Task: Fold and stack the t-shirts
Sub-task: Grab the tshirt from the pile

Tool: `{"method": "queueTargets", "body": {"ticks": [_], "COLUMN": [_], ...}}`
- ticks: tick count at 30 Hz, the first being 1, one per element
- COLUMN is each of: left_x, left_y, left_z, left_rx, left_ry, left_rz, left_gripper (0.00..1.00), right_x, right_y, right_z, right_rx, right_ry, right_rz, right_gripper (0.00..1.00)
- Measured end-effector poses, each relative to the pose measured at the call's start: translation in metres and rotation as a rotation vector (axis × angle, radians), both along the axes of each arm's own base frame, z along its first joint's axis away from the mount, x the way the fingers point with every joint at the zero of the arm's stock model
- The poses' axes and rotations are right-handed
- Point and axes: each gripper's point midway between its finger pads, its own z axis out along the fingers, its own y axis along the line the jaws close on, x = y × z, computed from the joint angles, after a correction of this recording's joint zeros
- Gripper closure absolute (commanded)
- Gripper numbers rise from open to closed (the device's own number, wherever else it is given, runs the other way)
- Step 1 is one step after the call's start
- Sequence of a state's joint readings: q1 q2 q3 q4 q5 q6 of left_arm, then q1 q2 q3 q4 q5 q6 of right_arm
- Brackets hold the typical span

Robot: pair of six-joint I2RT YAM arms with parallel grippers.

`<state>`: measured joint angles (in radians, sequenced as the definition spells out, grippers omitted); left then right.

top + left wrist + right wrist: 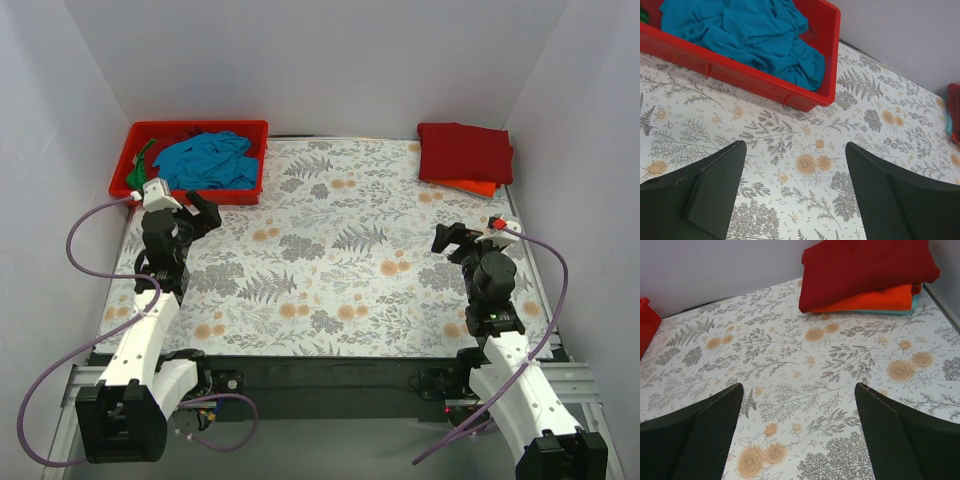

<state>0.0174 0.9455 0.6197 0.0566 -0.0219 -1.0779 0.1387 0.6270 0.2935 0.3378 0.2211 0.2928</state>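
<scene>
Bright, even, soft-shadowed light; sharp focus.

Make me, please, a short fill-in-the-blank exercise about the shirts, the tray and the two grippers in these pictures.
1. The tray with the teal shirt stands in the far ____ corner.
2. The top folded shirt on the right is dark ____.
3. The shirt just beneath is ____.
4. The left gripper and right gripper are both ____, holding nothing.
Missing words: left, red, orange, open.
</scene>
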Motion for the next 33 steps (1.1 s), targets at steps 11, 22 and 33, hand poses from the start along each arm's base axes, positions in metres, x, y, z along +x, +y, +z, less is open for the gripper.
{"method": "queueTargets", "body": {"ticks": [11,22,33], "left_x": [0.001,0.043,0.185], "left_y": [-0.032,-0.043,0.028], "left_z": [0.018,0.041,-0.036], "left_rx": [-0.051,-0.054,0.182], "left_ry": [-0.076,-0.060,0.187], "left_rz": [-0.175,-0.243,0.052], "left_gripper": [0.16,0.04,0.02], "right_x": [-0.002,-0.009,-0.010], "right_y": [0.000,-0.001,0.003], "right_z": [0.006,0.003,-0.002], "right_rx": [0.021,0.026,0.027], "right_ry": [-0.023,-0.040,-0.026], "right_rz": [-0.001,-0.001,0.018], "right_gripper": [0.02,0.02,0.02]}}
